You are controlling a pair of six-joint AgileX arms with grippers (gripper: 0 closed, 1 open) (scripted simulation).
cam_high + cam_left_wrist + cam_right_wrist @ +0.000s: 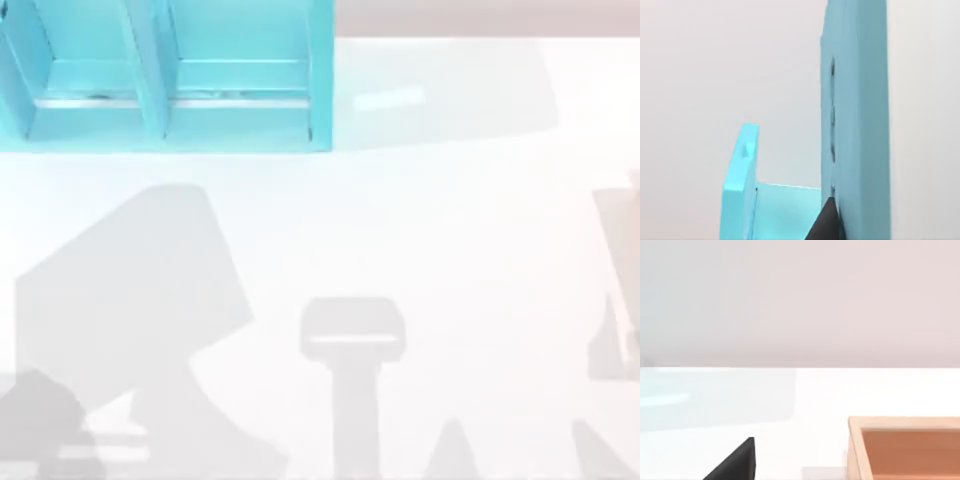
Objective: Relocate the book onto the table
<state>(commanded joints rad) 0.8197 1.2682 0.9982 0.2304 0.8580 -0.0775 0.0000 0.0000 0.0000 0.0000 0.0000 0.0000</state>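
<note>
A white table (430,240) seen from above. A turquoise shelf (322,80) stands at its far left corner, divided by upright panels into open compartments. A thin pale strip runs across the floor of two compartments, and I cannot tell what it is. I cannot tell where the book is. Broad grey shadows lie across the near half of the table, the largest toward the near left corner and a narrower one by the middle of the near edge.

In the left wrist view, my left pincer (827,222) shows as one dark tip, just beside a tall upright turquoise panel of the shelf (855,100). A shorter turquoise panel stands a little apart from the tall one, with a flat turquoise board joining them low down. I cannot tell whether this pincer is open or closed.

In the right wrist view, my right pincer (735,462) shows as one dark tip low over the bare table (805,395). An open orange-brown wooden box (855,440) sits on the table near it, apart from the tip. I cannot tell whether this pincer is open or closed either.
</note>
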